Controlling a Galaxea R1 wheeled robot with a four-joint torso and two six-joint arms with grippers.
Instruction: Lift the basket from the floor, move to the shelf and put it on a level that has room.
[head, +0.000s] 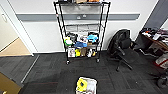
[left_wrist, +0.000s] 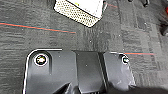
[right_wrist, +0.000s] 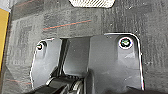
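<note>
The cream basket (head: 86, 85) stands on the dark grey carpet floor (head: 50, 72) at the near edge of the head view, with a yellow item inside it. Its dotted woven side (left_wrist: 80, 10) lies a short way beyond my left wrist, and one edge of the basket (right_wrist: 91, 3) lies beyond my right wrist. Both wrists hang low over the carpet, apart from the basket. The black wire shelf (head: 81, 30) stands against the white wall straight ahead. Its second level from the top (head: 81, 25) looks bare, while the lower tiers are crowded with items.
A black office chair (head: 122, 47) stands right of the shelf, with a cluttered desk (head: 155, 37) beyond it. A brown cardboard box (head: 7, 86) sits at the near left. An open doorway onto tan wooden flooring (head: 15, 47) is at far left. Thin red lines (left_wrist: 37, 28) cross the carpet.
</note>
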